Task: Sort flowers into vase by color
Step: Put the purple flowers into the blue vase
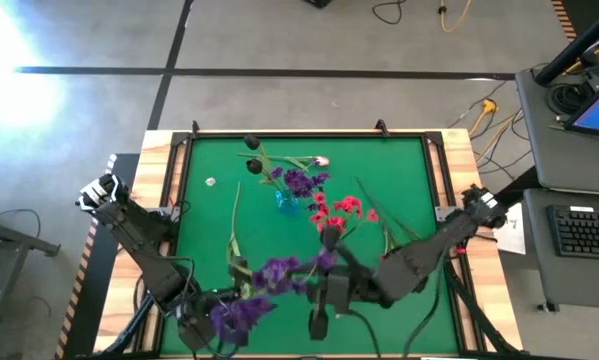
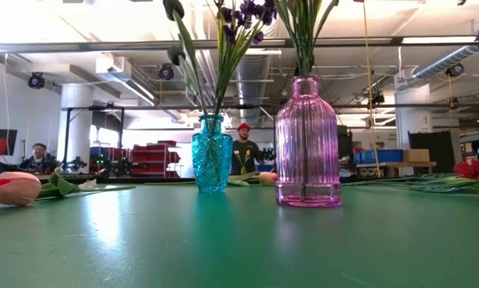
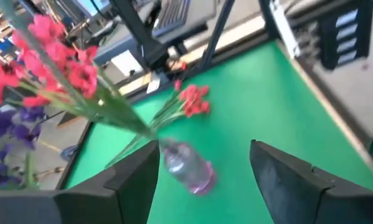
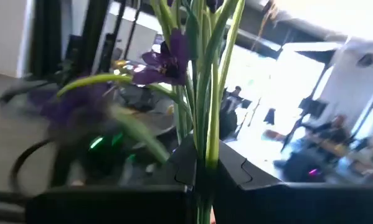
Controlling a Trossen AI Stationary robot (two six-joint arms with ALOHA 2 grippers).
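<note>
Green stems sit pinched in the right hand (image 4: 205, 168), left hand (image 3: 202, 165) open and empty; blue vase (image 2: 212, 154) at 12 o'clock has purple flowers (image 1: 299, 182), and tulips (image 2: 12, 188) remain.

We are in a large open robotics lab or workshop, as shown by the exposed ceiling ducts (image 2: 251, 76) and pipes, red storage bins (image 2: 147, 154) on shelving, people (image 2: 241, 152) at distant workbenches, loose floor cables (image 1: 484, 115), and a computer desk with keyboard (image 1: 584, 230) beside the green table (image 1: 399, 180).
</note>
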